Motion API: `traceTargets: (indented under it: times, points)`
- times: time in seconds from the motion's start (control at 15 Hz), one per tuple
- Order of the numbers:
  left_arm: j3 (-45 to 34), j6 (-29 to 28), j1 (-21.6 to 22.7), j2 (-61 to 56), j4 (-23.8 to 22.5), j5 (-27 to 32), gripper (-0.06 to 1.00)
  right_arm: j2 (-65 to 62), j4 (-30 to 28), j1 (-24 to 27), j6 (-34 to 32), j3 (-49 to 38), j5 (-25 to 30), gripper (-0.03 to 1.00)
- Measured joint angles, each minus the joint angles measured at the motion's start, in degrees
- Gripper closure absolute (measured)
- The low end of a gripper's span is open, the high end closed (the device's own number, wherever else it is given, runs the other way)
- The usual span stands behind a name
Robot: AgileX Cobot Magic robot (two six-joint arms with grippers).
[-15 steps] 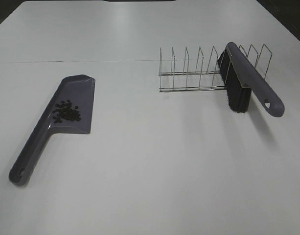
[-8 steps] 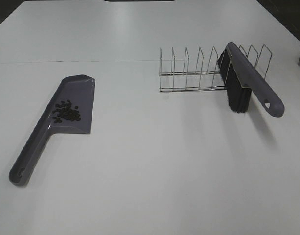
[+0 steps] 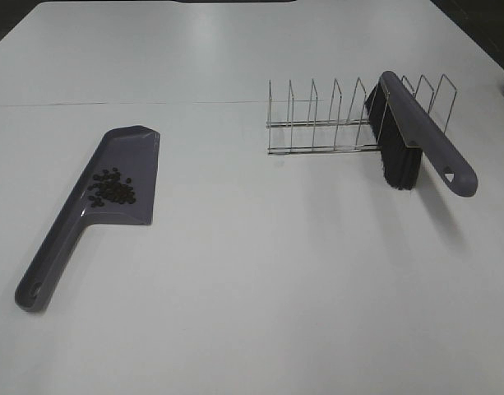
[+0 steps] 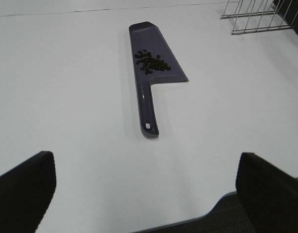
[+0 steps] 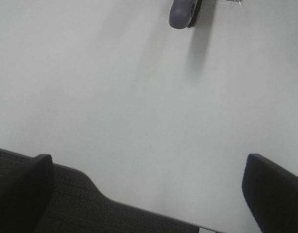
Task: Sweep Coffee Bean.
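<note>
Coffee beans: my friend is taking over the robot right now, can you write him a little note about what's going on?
Left hand: open, empty, back from the dustpan.
Right hand: open, empty, near the table edge.
Coffee beans: in a heap on the dustpan, which lies flat on the table.
Brush: leaning in the wire rack.
Done: beans appear gathered on the pan.
Left: not clear from these views, maybe nothing.

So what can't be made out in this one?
- Brush: in the right wrist view only its handle tip shows, cut by the frame edge.
- Wire rack: cropped in the left wrist view.
- Coffee beans: too small to count.
- Both arms: outside the high view.
- Object at that view's right edge: cut off, unidentifiable.
</note>
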State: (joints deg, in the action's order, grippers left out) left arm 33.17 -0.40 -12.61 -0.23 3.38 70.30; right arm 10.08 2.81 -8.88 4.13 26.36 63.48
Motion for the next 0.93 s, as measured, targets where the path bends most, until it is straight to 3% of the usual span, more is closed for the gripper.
traceTargets:
  times: [0.33,0.67,0.93]
  points:
    - [-0.40,0.40,0.00,-0.06,-0.69,-0.11,0.03,-0.17,0.06,0.00,-0.06,0.00,0.06,0.03]
    - [-3.27,0.06,0.00,-0.17,-0.63,-7.45,0.03,-0.17,0.06,0.00,-0.06,0.00,0.06,0.03]
    - [-1.43,0.40,0.00,-0.23,-0.86,-2.52,0.03,-0.17,0.11,0.00,-0.06,0.00,0.06,0.03]
